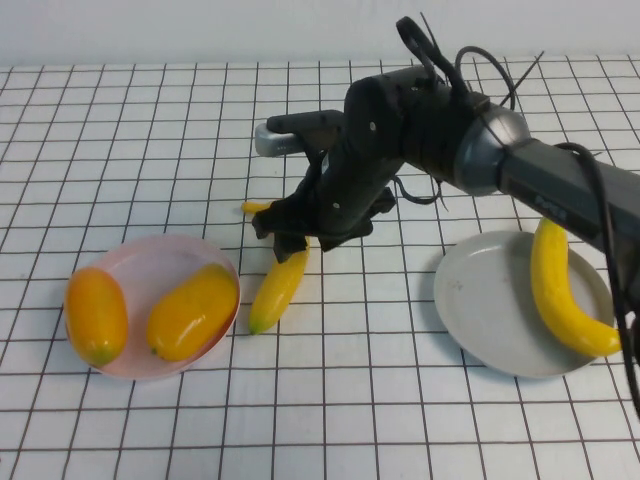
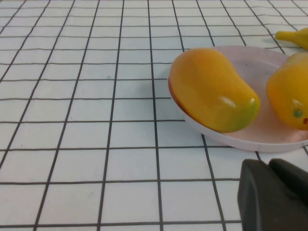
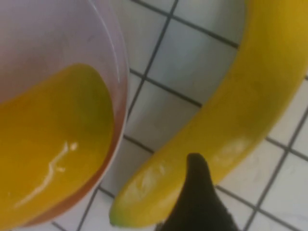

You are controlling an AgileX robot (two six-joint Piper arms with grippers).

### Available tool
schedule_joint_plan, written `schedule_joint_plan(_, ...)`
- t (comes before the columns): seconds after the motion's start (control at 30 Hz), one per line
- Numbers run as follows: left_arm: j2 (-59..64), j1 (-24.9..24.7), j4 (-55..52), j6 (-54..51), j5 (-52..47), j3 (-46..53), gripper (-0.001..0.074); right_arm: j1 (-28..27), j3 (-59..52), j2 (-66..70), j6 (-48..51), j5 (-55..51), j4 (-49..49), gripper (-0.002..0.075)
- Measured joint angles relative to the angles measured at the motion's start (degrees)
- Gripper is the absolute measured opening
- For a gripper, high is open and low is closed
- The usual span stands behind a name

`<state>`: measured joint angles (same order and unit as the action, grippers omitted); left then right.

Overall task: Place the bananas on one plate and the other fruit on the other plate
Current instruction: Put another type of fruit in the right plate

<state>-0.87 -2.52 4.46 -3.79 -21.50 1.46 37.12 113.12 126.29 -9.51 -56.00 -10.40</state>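
One banana (image 1: 279, 288) lies on the table between the plates, its far end under my right gripper (image 1: 292, 243), which hangs low right over it. In the right wrist view the banana (image 3: 231, 120) runs diagonally across the right part of the frame and the gripper tip (image 3: 195, 166) overlaps it. The second banana (image 1: 562, 292) lies on the grey plate (image 1: 480, 300) at the right. Both orange-yellow fruits (image 1: 96, 315) (image 1: 192, 311) lie in the pink plate (image 1: 150, 255) at the left. My left gripper (image 2: 269, 166) is shut and empty, low beside the pink plate (image 2: 250, 142); the high view does not show it.
A grey metal cylinder (image 1: 275, 138) sticks out behind the right arm. The tip of a banana lies on the table behind the gripper. The checked tablecloth (image 1: 350, 420) covers the whole table.
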Motion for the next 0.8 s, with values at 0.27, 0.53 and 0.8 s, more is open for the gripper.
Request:
schedule_joint_plan(0.27,0.0,0.0,0.0,0.0,0.0,0.0,-0.0003,0.0,17.28,11.82,-4.97,-8.44,1.64,0.0432)
schedule_joint_plan(0.53,0.0,0.0,0.0,0.0,0.0,0.0,-0.0003,0.11,22.29,16.47,-6.54,-12.58,2.69,0.038)
schedule_joint_plan(0.8,0.0,0.0,0.0,0.0,0.0,0.0,-0.0003,0.2,25.68,13.49,-6.21,-14.79,6.29,0.0316)
